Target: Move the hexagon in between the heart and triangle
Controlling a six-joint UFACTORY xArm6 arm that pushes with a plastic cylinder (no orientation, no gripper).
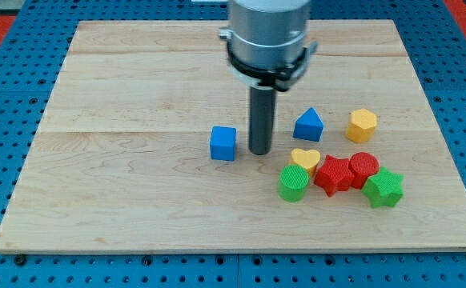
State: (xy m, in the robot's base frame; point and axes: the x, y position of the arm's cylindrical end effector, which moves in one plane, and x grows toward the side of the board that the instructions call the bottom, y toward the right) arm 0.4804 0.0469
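The yellow hexagon (362, 125) sits at the view's right, right of the blue triangle (308, 125). The yellow heart (305, 159) lies just below the triangle, left of the hexagon and lower. My tip (259, 151) rests on the board between the blue cube (223, 143) on its left and the triangle and heart on its right. It touches none of them. The hexagon is well to the right of my tip, beyond the triangle.
A green cylinder (293, 182), a red star (333, 174), a red cylinder (363, 167) and a green star (384, 188) cluster below and right of the heart. The wooden board (137, 200) lies on a blue perforated table.
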